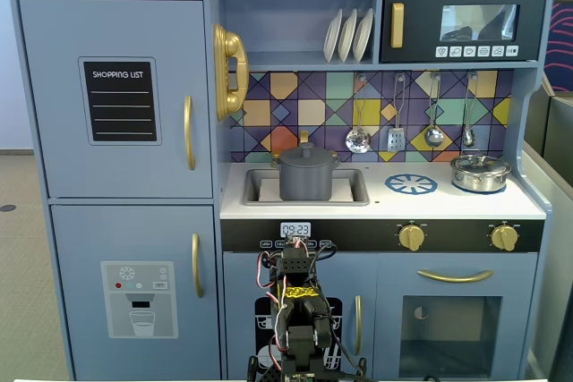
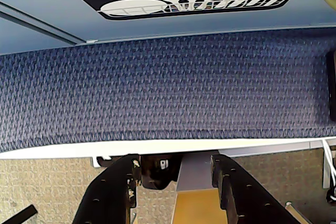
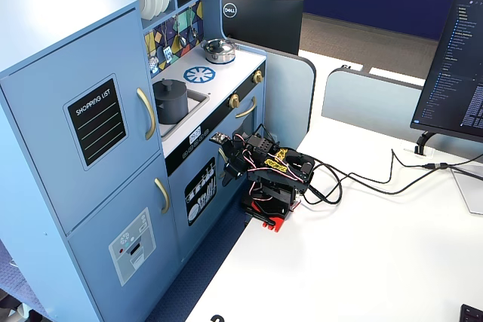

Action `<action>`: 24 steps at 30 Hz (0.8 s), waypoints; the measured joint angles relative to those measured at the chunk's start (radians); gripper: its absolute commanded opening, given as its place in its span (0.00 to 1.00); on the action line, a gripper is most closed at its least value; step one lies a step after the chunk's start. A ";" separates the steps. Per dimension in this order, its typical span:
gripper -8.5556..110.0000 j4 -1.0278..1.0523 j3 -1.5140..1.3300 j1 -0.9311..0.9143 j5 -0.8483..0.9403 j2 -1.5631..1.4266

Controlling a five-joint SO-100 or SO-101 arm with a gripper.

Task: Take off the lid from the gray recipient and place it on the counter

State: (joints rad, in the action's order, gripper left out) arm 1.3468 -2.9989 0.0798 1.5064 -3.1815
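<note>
The gray recipient [image 1: 307,182] stands in the recessed sink of the white counter [image 1: 448,204]. The dark-gray lid [image 1: 307,157] rests on it, knob up. In the other fixed view the recipient [image 3: 171,105] and its lid [image 3: 169,85] show at the counter's [image 3: 231,70] left part. My arm [image 3: 272,176] sits folded on the white table in front of the kitchen, well below the counter. In the wrist view my gripper [image 2: 175,165] points down at the table edge and blue carpet. It is open with nothing between its black fingers [image 2: 122,182].
A shiny silver pot [image 1: 480,173] with its own lid sits at the counter's right, beside a blue printed burner [image 1: 411,184]. Utensils [image 1: 396,136] hang on the backsplash above. Gold knobs [image 1: 411,237] line the front panel. Cables [image 3: 362,180] trail across the table.
</note>
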 measured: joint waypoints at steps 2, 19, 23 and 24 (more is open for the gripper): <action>0.07 0.000 0.000 -0.012 0.000 -0.003; 0.07 0.009 0.120 -0.081 0.003 0.000; 0.07 -0.141 0.313 -0.077 0.055 0.020; 0.07 -0.190 0.360 -0.077 0.072 0.035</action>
State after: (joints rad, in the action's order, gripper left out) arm 1.1566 -2.6384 0.0031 1.5785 -3.1462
